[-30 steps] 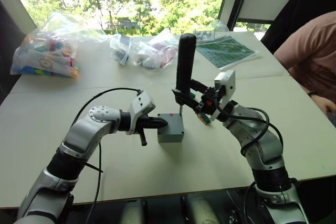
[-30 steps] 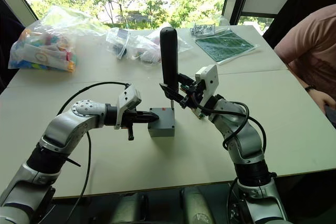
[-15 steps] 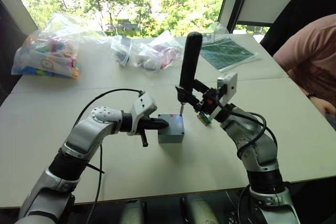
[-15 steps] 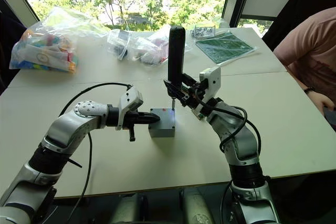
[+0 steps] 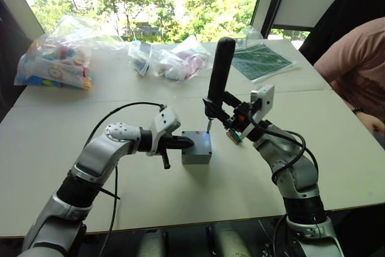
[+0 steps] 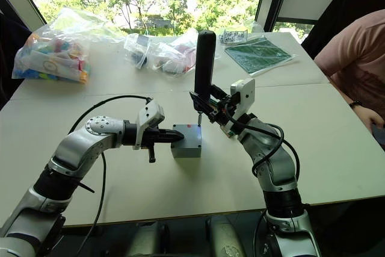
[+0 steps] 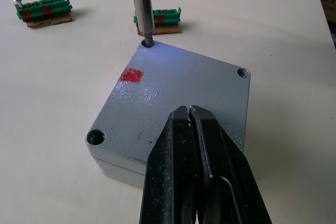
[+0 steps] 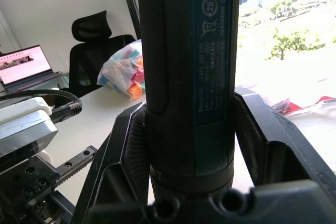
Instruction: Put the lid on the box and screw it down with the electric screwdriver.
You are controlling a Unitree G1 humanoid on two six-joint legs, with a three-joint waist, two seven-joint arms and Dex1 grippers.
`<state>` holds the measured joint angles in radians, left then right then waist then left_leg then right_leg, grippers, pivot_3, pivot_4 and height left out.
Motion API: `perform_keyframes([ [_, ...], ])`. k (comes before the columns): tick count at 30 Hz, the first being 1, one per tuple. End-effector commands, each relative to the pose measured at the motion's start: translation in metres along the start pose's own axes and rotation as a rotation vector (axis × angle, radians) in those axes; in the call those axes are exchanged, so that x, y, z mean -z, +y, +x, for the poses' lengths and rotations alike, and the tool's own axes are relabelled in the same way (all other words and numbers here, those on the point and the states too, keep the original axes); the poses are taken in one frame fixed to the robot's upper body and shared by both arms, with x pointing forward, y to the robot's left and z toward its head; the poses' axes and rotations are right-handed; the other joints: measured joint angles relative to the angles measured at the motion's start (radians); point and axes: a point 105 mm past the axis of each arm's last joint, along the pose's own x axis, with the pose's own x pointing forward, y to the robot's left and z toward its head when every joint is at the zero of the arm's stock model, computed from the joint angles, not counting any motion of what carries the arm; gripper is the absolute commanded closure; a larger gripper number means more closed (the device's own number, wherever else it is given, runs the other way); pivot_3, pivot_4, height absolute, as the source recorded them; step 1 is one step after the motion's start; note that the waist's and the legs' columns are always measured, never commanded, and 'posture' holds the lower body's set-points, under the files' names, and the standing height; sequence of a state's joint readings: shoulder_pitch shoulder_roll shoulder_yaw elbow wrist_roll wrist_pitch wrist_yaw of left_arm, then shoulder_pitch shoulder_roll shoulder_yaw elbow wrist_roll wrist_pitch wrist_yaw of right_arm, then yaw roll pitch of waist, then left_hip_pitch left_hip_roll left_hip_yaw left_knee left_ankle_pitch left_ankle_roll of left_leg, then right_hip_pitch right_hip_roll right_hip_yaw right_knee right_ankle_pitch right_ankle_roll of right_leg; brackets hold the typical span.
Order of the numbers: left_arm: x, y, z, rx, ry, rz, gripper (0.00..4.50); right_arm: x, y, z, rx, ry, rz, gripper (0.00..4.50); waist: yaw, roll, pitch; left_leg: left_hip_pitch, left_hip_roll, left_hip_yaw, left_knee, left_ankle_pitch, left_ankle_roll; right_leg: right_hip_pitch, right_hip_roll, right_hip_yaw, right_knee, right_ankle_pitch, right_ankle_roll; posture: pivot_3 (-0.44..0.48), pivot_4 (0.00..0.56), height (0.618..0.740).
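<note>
The grey box stands mid-table with the lid on top, a red mark near one edge. My left gripper is shut, its fingertips resting on the lid's top from the left side. My right gripper is shut on the black electric screwdriver, gripping its lower end. The tool stands nearly upright, and its metal bit sits in the lid's far corner screw hole. In the right wrist view the screwdriver is clamped between both fingers.
Two green terminal blocks lie on the table just beyond the box. Clear bags of parts and a green circuit board lie at the far side. A person sits at the right.
The screwdriver's top has swung to the right, from about upright to a slight lean, with its bit staying at the lid's far corner. The left gripper has stayed on the lid.
</note>
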<state>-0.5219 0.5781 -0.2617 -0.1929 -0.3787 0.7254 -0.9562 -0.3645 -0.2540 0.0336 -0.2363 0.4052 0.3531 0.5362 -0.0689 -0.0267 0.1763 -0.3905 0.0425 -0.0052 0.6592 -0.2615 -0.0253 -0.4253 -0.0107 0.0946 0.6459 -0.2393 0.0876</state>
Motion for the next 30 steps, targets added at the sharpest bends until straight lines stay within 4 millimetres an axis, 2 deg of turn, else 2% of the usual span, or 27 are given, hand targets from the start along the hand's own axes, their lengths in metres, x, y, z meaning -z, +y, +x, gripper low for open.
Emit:
perform_keyframes([
  [1,0.002,-0.002,0.005,0.024,0.009,0.002,4.50,-0.001,-0.015,-0.007,0.055,0.016,0.028,2.58,0.001,0.000,0.000,0.000,0.000,0.000,0.000,0.000,0.000,0.000,0.000,0.000,0.000,0.000,0.000,0.000,0.150,0.740],
  [3,0.003,-0.002,0.007,0.032,0.010,0.001,4.50,-0.018,-0.020,-0.008,0.061,-0.028,0.023,2.58,0.002,0.000,0.000,0.000,0.000,0.000,0.000,0.000,0.000,0.000,0.000,0.000,0.000,0.000,0.000,0.000,0.150,0.740],
  [6,0.007,-0.004,0.012,0.047,0.014,0.014,4.50,-0.077,-0.039,-0.013,0.096,-0.170,0.133,2.58,0.003,0.002,0.003,-0.001,0.000,0.000,0.000,0.000,0.000,0.000,-0.001,0.000,-0.001,0.000,0.000,0.000,0.150,0.740],
  [8,0.007,-0.006,0.017,0.055,0.008,0.023,4.50,-0.105,-0.053,-0.019,0.127,-0.225,0.201,2.58,0.007,0.005,0.005,-0.003,-0.001,0.000,0.000,0.000,0.000,-0.002,-0.001,0.001,-0.001,0.001,-0.001,0.000,0.150,0.740],
  [10,0.004,-0.007,0.021,0.056,-0.015,0.022,4.50,-0.120,-0.069,-0.023,0.196,-0.208,0.247,2.58,0.011,0.006,0.006,-0.004,-0.001,0.001,0.000,0.000,0.000,-0.003,-0.001,0.001,-0.001,0.001,-0.001,0.000,0.150,0.740],
  [12,0.001,-0.008,0.023,0.047,-0.040,0.021,4.50,-0.122,-0.086,-0.024,0.310,-0.110,0.281,2.58,0.011,0.006,0.006,-0.004,-0.001,0.001,-0.001,0.000,0.000,-0.003,-0.001,0.001,-0.002,0.000,0.000,0.000,0.150,0.740],
  [14,-0.005,-0.007,0.021,0.034,-0.073,0.012,4.50,-0.126,-0.091,-0.025,0.332,-0.021,0.270,2.58,0.009,0.005,0.006,-0.003,-0.001,0.000,-0.005,0.000,0.000,-0.003,-0.001,0.001,-0.004,0.000,-0.001,0.000,0.150,0.740],
  [17,-0.024,-0.001,0.011,-0.013,-0.149,-0.052,4.50,-0.121,-0.099,-0.032,0.356,0.148,0.169,2.58,0.003,0.006,0.007,-0.002,-0.001,0.001,-0.010,0.000,0.000,-0.003,-0.001,0.002,-0.007,0.000,-0.001,0.000,0.150,0.740],
  [20,-0.036,-0.007,0.003,0.009,-0.176,-0.076,4.50,-0.110,-0.105,-0.042,0.363,0.286,0.125,2.58,-0.001,0.008,0.009,-0.007,-0.001,0.001,-0.011,0.000,0.000,-0.007,0.000,0.002,-0.008,0.000,0.000,0.000,0.150,0.740],
  [22,-0.053,-0.013,-0.010,0.027,-0.213,-0.047,4.50,-0.076,-0.118,-0.066,0.433,0.556,0.158,2.58,0.001,0.009,0.009,-0.012,-0.001,0.002,-0.011,0.000,0.000,-0.012,0.000,0.002,-0.008,0.001,0.001,0.000,0.150,0.740],
  [24,-0.057,-0.023,-0.021,0.041,-0.192,0.014,4.50,-0.047,-0.128,-0.096,0.514,0.770,0.218,2.58,0.003,0.008,0.009,-0.018,-0.001,0.001,-0.011,0.000,0.000,-0.017,0.000,0.001,-0.009,0.003,0.005,0.000,0.150,0.740],
  [26,-0.056,-0.029,-0.024,0.045,-0.166,0.043,4.50,-0.034,-0.131,-0.110,0.536,0.848,0.302,2.58,0.008,0.008,0.009,-0.018,-0.001,0.001,-0.011,0.000,0.000,-0.017,-0.001,0.001,-0.012,0.003,0.005,0.000,0.150,0.740],
  [30,-0.049,-0.039,-0.027,0.046,-0.140,0.058,4.50,-0.013,-0.126,-0.113,0.496,0.915,0.513,2.58,0.000,0.009,0.010,-0.019,-0.001,0.005,-0.011,0.000,0.000,-0.017,-0.001,0.004,-0.014,0.003,0.005,0.000,0.150,0.740],
])
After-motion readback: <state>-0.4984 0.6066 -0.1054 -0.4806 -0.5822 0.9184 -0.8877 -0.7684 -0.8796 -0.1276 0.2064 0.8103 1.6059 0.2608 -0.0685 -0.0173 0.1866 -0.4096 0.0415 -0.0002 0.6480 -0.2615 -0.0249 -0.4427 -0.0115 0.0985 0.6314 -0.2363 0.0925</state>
